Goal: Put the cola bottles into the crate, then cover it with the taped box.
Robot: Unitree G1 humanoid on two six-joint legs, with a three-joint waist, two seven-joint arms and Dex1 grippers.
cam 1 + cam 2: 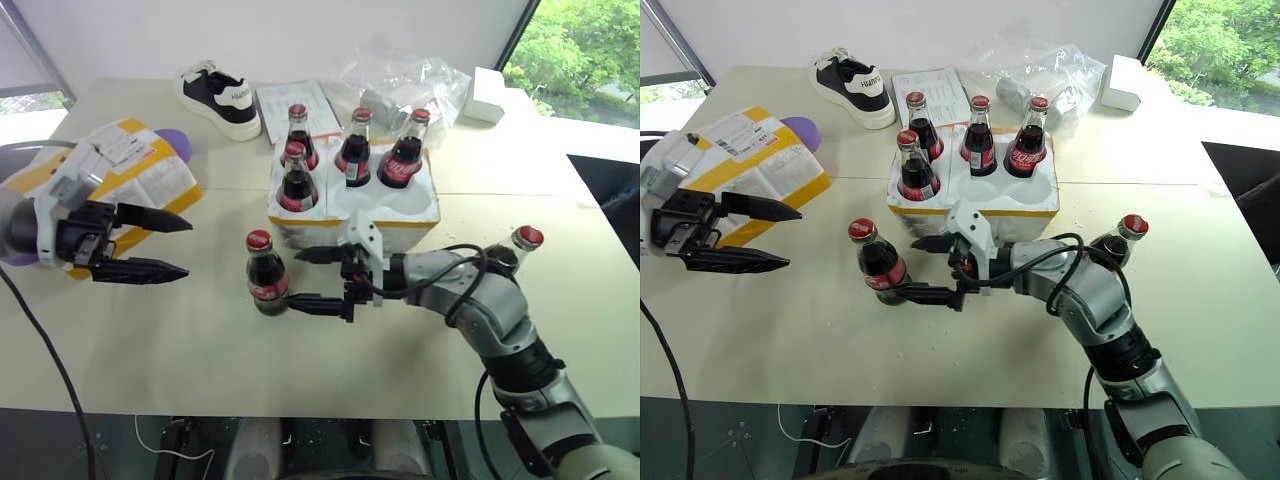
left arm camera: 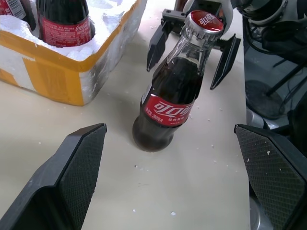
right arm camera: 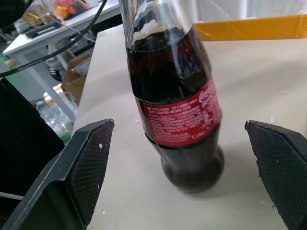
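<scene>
On the cream table (image 1: 180, 360), the right gripper (image 1: 318, 281) holds its jaws released around an upright red-capped glass cola bottle (image 1: 266, 272), the left gripper (image 1: 160, 245) likewise released, four bottles in the far yellow-banded white styrofoam crate (image 1: 420, 212).

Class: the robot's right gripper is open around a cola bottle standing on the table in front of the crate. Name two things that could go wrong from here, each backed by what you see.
1. The right gripper reaches in low beside the upright cola bottle; a finger nudging its base might topple it.
2. Another bottle stands close behind the right arm, so swinging towards the crate could knock it over.
</scene>
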